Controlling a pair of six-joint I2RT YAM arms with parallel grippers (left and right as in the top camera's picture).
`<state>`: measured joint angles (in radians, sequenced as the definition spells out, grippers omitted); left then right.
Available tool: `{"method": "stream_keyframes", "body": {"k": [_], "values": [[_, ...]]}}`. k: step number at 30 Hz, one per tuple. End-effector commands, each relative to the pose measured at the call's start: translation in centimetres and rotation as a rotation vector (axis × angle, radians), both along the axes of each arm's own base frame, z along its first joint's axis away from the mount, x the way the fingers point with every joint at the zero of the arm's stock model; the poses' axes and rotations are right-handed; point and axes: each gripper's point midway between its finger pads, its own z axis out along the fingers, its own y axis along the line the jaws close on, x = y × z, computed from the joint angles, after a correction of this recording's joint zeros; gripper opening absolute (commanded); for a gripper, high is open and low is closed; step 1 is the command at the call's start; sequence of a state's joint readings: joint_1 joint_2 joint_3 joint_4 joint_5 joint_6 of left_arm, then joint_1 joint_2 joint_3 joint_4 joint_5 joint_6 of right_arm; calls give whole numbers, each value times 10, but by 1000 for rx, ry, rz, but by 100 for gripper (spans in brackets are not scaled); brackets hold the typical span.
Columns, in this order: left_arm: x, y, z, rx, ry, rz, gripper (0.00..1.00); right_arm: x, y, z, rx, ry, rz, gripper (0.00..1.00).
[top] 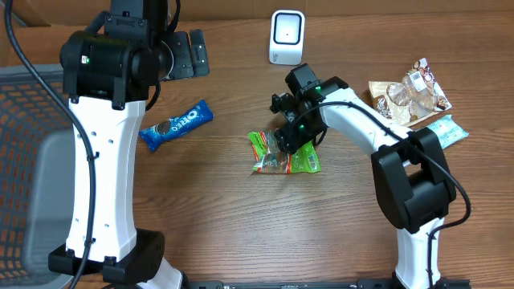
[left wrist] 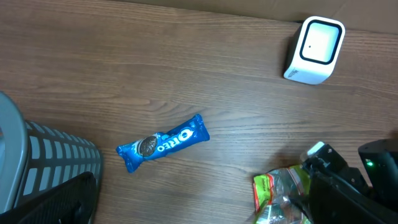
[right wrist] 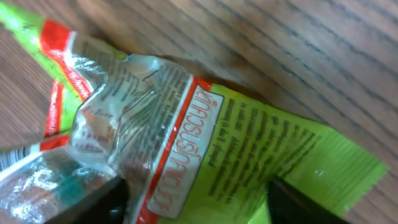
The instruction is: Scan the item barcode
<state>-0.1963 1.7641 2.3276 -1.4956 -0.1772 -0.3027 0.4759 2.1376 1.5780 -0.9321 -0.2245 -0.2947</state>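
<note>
left tool point(top: 189, 54): apart, empty | right tool point(right wrist: 206, 202): apart, straddling green packet point(right wrist: 249, 143) on table point(top: 241, 225)

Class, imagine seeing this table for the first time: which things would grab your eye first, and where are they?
The bright green snack packet at the table's centre stands out, with the right gripper down over it. Next comes the blue Oreo pack lying alone to its left, and the white scanner standing at the far edge.
</note>
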Motion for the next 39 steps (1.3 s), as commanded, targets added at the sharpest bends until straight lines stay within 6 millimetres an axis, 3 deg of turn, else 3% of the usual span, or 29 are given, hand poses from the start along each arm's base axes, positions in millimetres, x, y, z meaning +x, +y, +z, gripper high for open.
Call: {"method": "stream_keyframes", "body": {"k": [1, 6, 9, 13, 16, 17, 23, 33, 39], "values": [[1, 2, 0, 22, -2, -7, 100, -3, -9, -25, -46, 43, -15, 57], [1, 2, 0, 22, -2, -7, 100, -10, -12, -30, -64, 106, -130, 4], [1, 2, 0, 22, -2, -7, 100, -14, -8, -23, -42, 144, -164, 4], [1, 2, 0, 22, -2, -7, 100, -10, 5, 15, 74, 182, -177, 4], [1, 2, 0, 22, -2, -7, 100, -1, 16, 53, 176, 169, -175, 4], [1, 2, 0, 22, -2, -7, 100, 4, 25, 83, 249, 144, -165, 4], [1, 2, 0, 21, -2, -7, 100, 16, 29, 154, 351, 8, -188, 4], [1, 2, 0, 22, -2, -7, 100, 2, 29, 209, 455, -46, -179, 4], [1, 2, 0, 22, -2, -7, 100, -5, 15, 248, 494, -135, -172, 4]]}}
